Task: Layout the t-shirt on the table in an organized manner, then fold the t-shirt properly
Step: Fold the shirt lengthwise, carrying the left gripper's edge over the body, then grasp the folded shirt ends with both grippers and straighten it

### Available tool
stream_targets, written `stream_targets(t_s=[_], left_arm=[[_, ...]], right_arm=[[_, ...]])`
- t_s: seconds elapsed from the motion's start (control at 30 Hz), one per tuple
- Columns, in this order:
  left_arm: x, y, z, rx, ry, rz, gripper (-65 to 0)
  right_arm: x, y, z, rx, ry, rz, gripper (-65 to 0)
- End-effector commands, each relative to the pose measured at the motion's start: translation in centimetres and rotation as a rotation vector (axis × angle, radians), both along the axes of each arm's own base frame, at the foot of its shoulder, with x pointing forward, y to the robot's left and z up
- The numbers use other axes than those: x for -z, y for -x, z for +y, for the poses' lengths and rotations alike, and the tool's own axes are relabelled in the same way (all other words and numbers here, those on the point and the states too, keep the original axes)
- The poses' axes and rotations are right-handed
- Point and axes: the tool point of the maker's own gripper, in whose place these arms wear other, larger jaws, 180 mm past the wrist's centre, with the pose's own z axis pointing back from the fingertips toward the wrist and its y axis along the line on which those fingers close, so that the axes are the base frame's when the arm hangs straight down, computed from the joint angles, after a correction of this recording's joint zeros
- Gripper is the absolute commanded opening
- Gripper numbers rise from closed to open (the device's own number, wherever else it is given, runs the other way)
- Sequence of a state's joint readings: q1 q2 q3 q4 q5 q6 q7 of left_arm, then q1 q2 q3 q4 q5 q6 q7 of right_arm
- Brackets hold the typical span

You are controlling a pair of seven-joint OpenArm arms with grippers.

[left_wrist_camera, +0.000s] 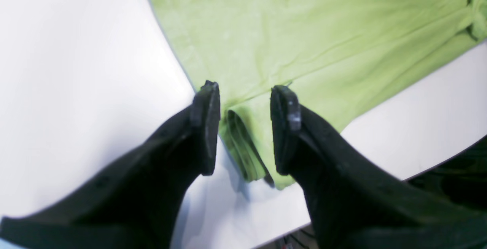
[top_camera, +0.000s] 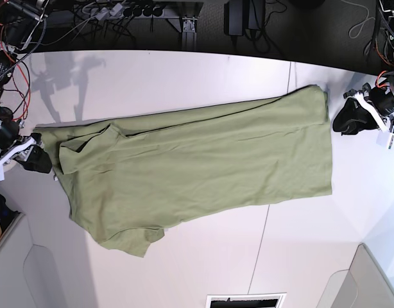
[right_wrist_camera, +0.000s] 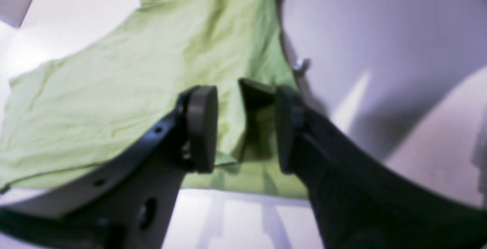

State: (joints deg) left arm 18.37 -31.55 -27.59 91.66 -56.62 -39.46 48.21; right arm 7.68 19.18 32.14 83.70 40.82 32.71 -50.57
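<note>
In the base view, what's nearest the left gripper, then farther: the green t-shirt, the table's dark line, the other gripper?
From the left gripper:
1. t-shirt, right beside it.
2. dark line, further in.
3. right gripper, shirt's far end.

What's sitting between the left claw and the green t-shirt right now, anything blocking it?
Nothing visible. The left claw is open right over a bunched corner of the t-shirt, with only cloth and bare table beneath it.

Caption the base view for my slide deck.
Olive t-shirt spread lengthwise across the white table, both grippers at its ends.
</note>
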Motion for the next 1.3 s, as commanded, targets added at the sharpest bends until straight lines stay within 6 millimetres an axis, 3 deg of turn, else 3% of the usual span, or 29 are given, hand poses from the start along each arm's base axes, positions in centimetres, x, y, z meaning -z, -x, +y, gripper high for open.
stream_targets(t_s=[0.0,0.1,0.17,0.43,0.6,0.77,0.97,1.2,1.27], left_arm=[[-1.7,-1.1,0.2,0.004,-0.003,-0.073,-39.7],[-1.1,-1.6,-0.4,0.022,-0.012,-0.067,-39.7],[0.1,-1.9,-1.1,0.044,-0.013,-0.035,-39.7],[5.4,-2.1,-2.7,0.087,-0.004,0.098,-39.9],[6.4,-0.6,-3.0,0.109,-0.025,0.136,-39.9],[6.6,1.9,-4.1,0.155,-0.04,0.161,-39.9],[4.7,1.1,-5.3,0.197,-0.055,0.099,-39.8],[0.7,-0.3,-6.2,0.224,-0.033,0.014,-39.6],[-0.5,-0.3,-6.0,0.228,-0.025,0.004,-39.6]], right_arm=[[-1.3,-1.2,-0.1,-0.005,0.025,-0.053,-45.2],[0.6,-1.4,1.5,-0.061,0.085,-0.011,-54.8],[2.0,-1.4,2.6,-0.098,0.11,0.017,-65.0],[6.4,0.1,3.5,-0.137,0.138,0.133,-65.0],[7.9,2.1,3.6,-0.154,0.123,0.21,-65.0],[9.0,5.9,2.4,-0.135,0.084,0.261,-65.0],[7.2,7.6,0.1,-0.049,0.053,0.208,-65.0],[3.6,6.8,-3.0,0.032,0.088,0.119,-65.0],[2.6,6.8,-3.1,0.033,0.079,0.106,-56.7]])
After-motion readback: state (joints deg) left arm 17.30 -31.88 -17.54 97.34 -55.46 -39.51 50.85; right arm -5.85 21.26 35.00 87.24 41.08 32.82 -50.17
